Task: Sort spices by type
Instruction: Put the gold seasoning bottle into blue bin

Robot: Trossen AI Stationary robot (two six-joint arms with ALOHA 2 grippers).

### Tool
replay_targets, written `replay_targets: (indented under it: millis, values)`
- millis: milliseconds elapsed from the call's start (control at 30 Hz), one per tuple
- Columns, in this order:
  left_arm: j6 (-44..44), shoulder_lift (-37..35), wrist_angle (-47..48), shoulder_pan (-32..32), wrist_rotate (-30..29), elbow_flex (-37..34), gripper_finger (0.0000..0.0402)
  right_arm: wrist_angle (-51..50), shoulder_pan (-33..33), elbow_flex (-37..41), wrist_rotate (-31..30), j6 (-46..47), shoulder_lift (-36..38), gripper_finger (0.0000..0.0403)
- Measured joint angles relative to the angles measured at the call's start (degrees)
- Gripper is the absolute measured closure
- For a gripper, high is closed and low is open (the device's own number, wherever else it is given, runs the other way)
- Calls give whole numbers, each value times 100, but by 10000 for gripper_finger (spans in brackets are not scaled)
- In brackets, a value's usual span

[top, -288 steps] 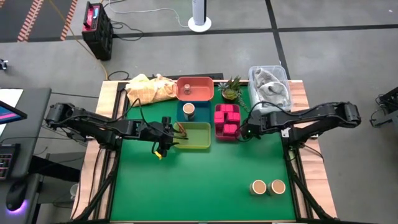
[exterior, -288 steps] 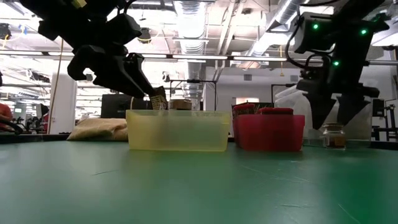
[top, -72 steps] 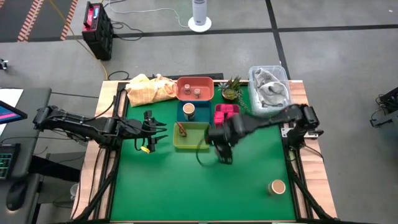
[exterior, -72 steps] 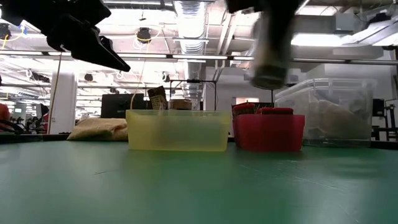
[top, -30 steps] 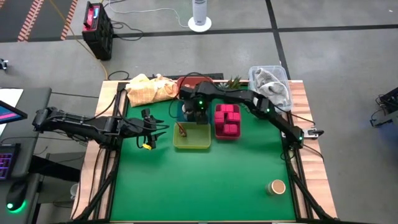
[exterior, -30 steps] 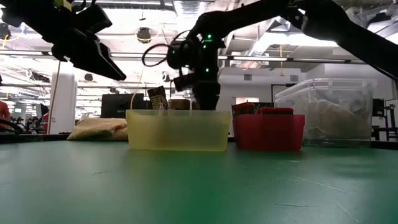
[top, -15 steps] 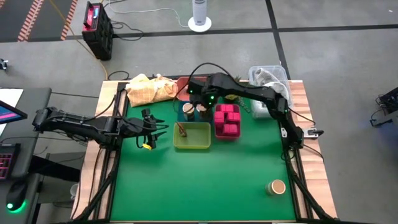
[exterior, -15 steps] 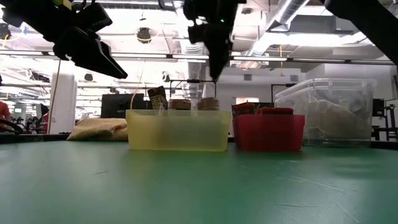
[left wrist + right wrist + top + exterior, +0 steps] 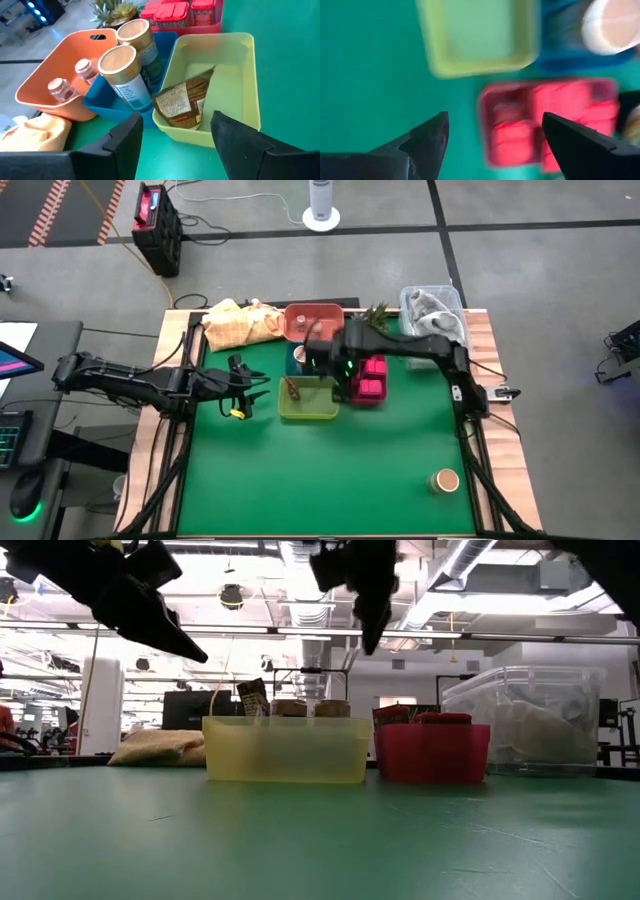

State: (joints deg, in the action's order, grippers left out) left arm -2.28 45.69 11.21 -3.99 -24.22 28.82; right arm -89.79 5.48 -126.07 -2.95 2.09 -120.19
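Across the green tabletop [image 9: 330,470]: trays cluster at the far middle; the near half carries only one spice jar.
Room: workshop hall with ceiling lights and pipes beyond the tabletop; bare grey floor around it.
Surface: flat green mat on a wood-edged top, nothing in the way between the trays and the near right corner.
Clear bin [image 9: 436,318]: far right corner, holding pale crumpled material.
Yellow cloth [image 9: 240,322]: far left corner.
Trays: orange tray [image 9: 313,321] farthest, with two tiny jars [image 9: 70,82]; blue tray [image 9: 110,102] just nearer, with two tan-topped jars [image 9: 125,75] upright; yellow-green tray [image 9: 308,400] nearer again, with a brown packet [image 9: 181,102] leaning at its left end; red tray [image 9: 432,754] to the right, full of pink boxes [image 9: 372,378].
Left tool [image 9: 243,391]: hanging left of the yellow-green tray, fingers apart, nothing between them.
Right tool [image 9: 338,376]: above the gap between the yellow-green and red trays, fingers spread wide, empty.
Remaining jar [image 9: 446,480]: upright, alone near the near right corner.
Key relation: this jar lies well toward the near right from the right tool; the right arm looks nearer to it; its axis is vertical; its place, by type, is likely the blue tray.
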Motion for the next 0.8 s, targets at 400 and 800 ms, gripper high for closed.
replay_targets:
  millis: [400, 800]
  values:
    - [212, 4, -301, -82, 463, -2, 178, 1433, -1890, 3469, -342, 2734, 1909, 59]
    - [-46, 4, -585, -118, 466, 204, 178, 2326, -3927, 5711, 159, 7099, 3679, 46]
